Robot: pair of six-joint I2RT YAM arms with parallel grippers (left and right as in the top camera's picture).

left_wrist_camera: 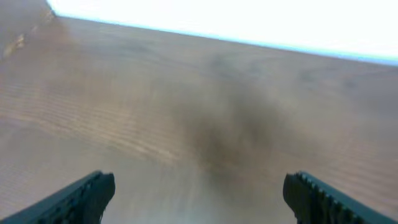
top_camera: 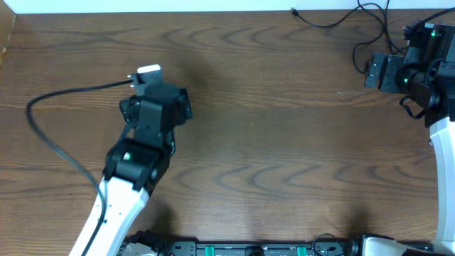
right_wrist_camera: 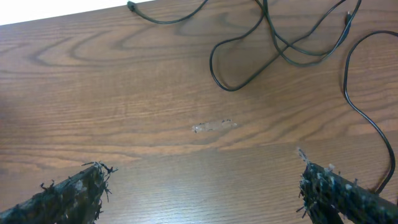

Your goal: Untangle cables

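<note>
Thin black cables point(top_camera: 334, 21) lie in loose, crossing loops at the table's far right, with a small plug end point(top_camera: 294, 11) pointing left. In the right wrist view the cables point(right_wrist_camera: 273, 43) loop ahead of my fingers, their plug point(right_wrist_camera: 130, 6) at the top edge. No white cable shows. My right gripper point(top_camera: 375, 71) is open and empty point(right_wrist_camera: 208, 193), high over bare wood just short of the loops. My left gripper point(top_camera: 158, 91) is open and empty point(left_wrist_camera: 199, 202) over bare wood at centre-left, far from the cables.
The wooden table's far edge point(top_camera: 213, 12) runs along the top. A thicker black arm cable point(top_camera: 43, 135) curves left of my left arm. A pale scuff point(right_wrist_camera: 211, 126) marks the wood ahead of my right gripper.
</note>
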